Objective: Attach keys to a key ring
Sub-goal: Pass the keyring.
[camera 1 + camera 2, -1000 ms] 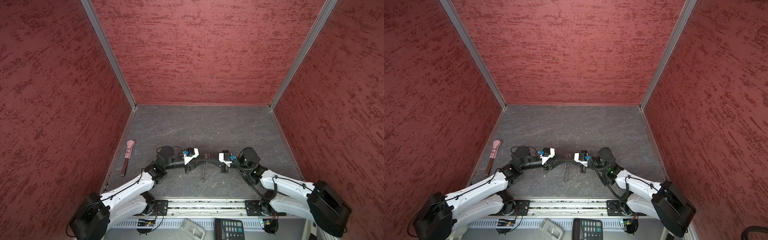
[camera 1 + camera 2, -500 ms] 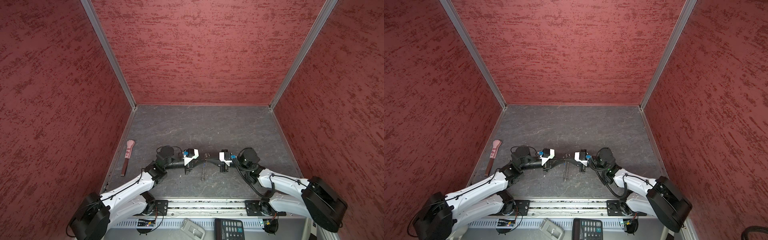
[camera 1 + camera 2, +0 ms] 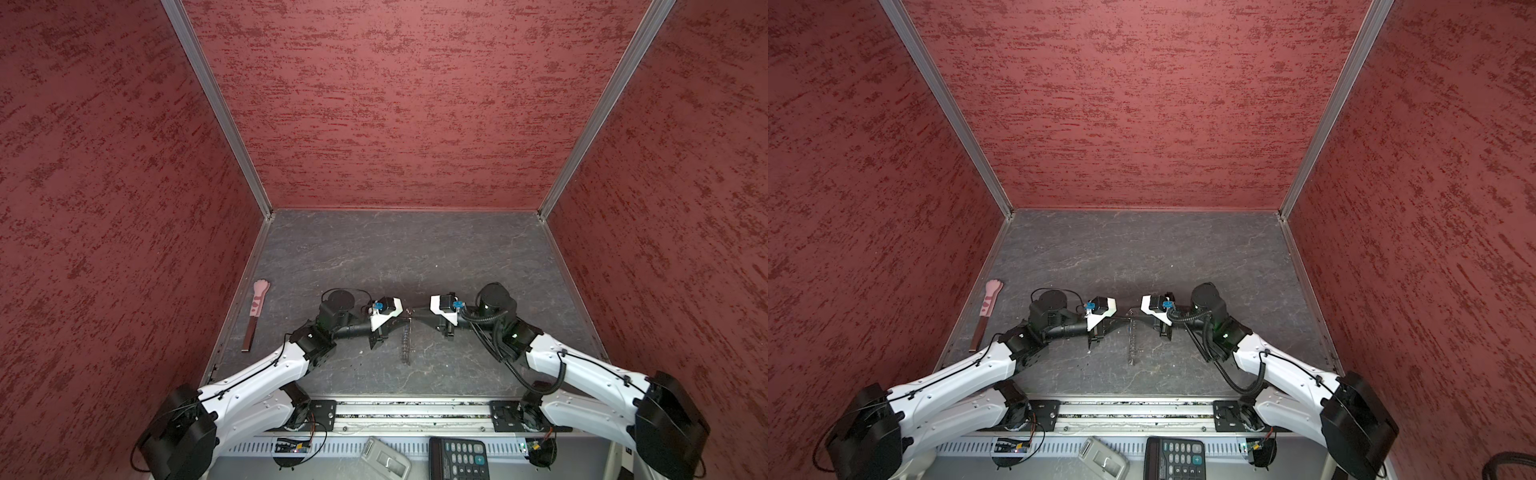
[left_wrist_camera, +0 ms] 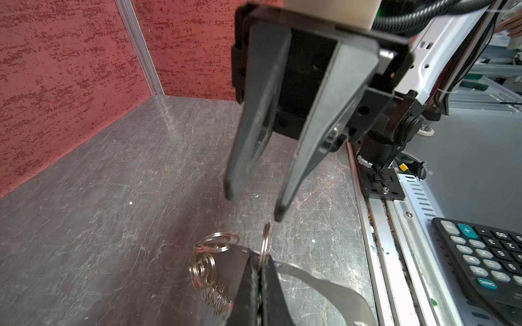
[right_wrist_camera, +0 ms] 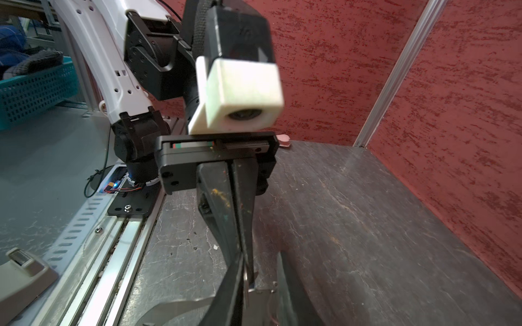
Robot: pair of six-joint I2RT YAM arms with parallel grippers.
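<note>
The key ring shows as a thin grey curved band [image 4: 324,285] carrying silver links [image 4: 206,268]. In both top views the links [image 3: 406,345] [image 3: 1132,345] hang from where the grippers meet down to the floor. My left gripper [image 4: 261,261] [image 3: 404,319] is shut on a small silver ring [image 4: 265,242] at the band's end. My right gripper [image 4: 255,206] [image 5: 261,258] faces it just above, open, its fingers apart around the left gripper [image 5: 244,262] and holding nothing. The keys are out of view.
A pink paw-tipped stick [image 3: 255,316] lies along the left wall. Red walls close in the grey floor [image 3: 395,257] on three sides. Past the front rail [image 3: 407,411] sit a calculator [image 3: 457,457] and a grey device [image 3: 384,461].
My left gripper has shut on the small silver ring. My right gripper, shut a moment ago, has opened its fingers. The links still hang in the same place.
</note>
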